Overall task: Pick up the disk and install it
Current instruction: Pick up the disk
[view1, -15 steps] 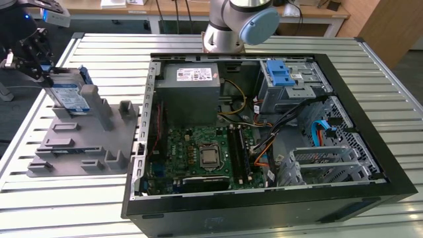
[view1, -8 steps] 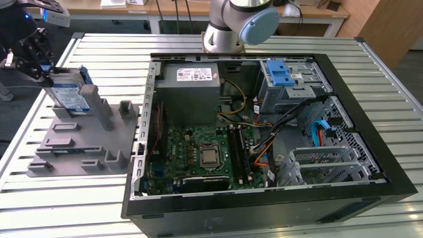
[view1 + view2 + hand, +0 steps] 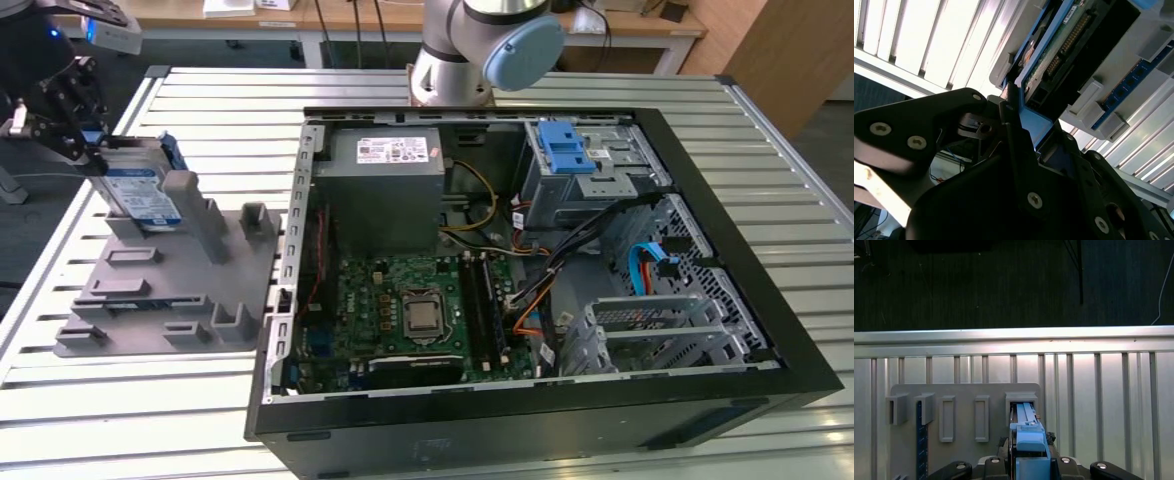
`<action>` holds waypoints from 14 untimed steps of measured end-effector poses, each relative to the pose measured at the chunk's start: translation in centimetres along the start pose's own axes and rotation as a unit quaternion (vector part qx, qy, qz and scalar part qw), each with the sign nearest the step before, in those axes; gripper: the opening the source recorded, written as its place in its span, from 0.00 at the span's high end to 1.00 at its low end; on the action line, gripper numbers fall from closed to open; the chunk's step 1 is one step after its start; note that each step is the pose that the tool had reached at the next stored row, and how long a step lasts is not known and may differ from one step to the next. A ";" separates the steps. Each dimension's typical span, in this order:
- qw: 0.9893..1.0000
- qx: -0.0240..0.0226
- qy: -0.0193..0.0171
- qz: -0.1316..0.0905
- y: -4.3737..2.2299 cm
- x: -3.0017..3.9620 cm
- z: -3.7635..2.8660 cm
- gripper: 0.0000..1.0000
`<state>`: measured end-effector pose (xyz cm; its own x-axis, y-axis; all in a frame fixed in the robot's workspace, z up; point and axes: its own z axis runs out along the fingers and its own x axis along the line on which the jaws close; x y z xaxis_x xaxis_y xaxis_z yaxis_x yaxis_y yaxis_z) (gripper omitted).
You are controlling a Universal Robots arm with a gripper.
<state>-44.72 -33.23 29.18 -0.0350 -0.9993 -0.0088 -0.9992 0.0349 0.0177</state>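
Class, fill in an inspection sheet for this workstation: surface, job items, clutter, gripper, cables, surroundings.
Surface: slatted metal table, carrying a grey fixture and an open computer case.
Job's things: disk stands upright in the fixture, outside the case; drive cage with a blue latch sits inside the case.
Clutter: nothing seen.
Gripper: gripper at the disk's edge on the exterior view's left; grip unclear.
Cables: bundled wires and a blue cable inside the case.
Surroundings: arm base behind the case; desks beyond the table.
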 end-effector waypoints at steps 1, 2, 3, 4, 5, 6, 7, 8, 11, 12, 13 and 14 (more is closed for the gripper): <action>1.000 0.000 0.000 0.000 0.00 0.00 -0.04 0.64; 1.000 0.000 0.000 0.000 0.01 0.00 -0.09 0.64; 1.000 0.000 0.000 0.000 0.01 0.00 -0.16 0.64; 1.000 0.000 0.000 0.000 0.01 0.00 -0.23 0.64; 1.000 0.000 0.000 0.000 0.01 0.00 -0.32 0.64; 1.000 0.000 0.000 0.000 0.01 0.00 -0.42 0.64; 1.000 0.000 0.000 0.000 0.01 0.00 -0.52 0.64; 1.000 0.000 0.000 0.000 0.01 0.00 -0.61 0.64; 1.000 0.000 0.000 0.000 0.01 -0.01 -0.72 0.64; 1.000 0.000 0.000 0.000 0.02 -0.01 -0.73 0.64; 1.000 0.000 0.000 0.000 0.01 0.00 -0.73 0.64; 1.000 0.000 0.000 0.000 0.02 -0.01 -0.74 0.64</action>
<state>-44.72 -33.23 29.93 -0.0350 -0.9993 -0.0088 -0.9992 0.0349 0.0178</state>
